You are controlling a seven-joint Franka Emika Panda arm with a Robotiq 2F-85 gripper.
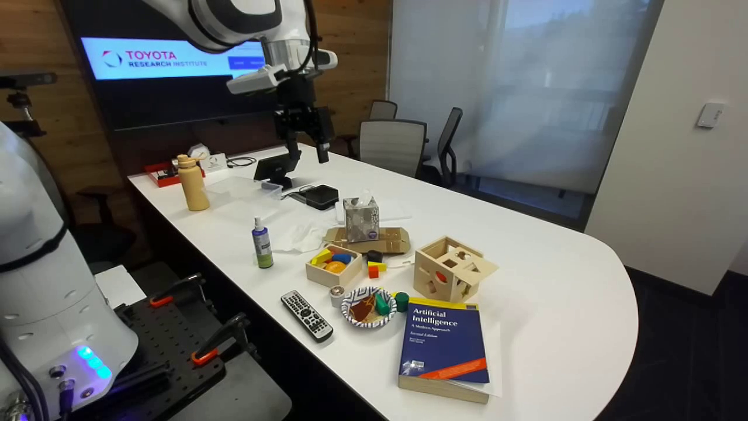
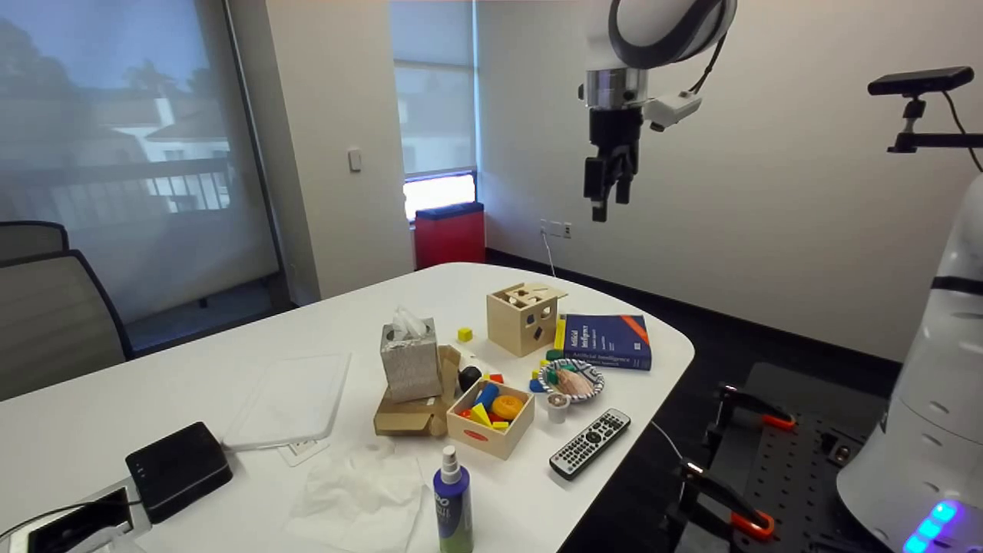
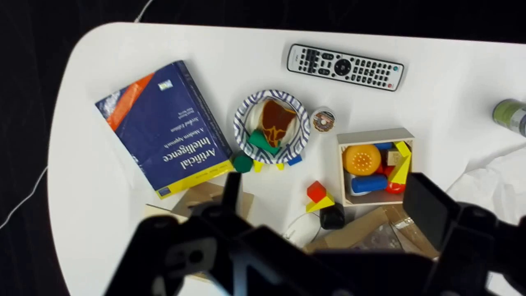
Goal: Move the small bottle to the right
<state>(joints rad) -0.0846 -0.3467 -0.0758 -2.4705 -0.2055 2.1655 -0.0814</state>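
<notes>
Bottle (image 1: 262,245): upright on my worktop (image 1: 561,327), near a crumpled white sheet (image 2: 357,491) — its label only partly legible.
Pincer (image 3: 324,179): spread wide, empty; approach stage, I judge — next I must line up over the bottle and descend.
Book (image 1: 441,345): "Artificial Intelligence, A Modern Approach, Second Edition".
Screen (image 1: 163,61): "Toyota Research Institute".

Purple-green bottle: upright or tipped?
Upright. The purple-green bottle has its white top uppermost in both exterior views; its base sits on the table in an exterior view.
</notes>
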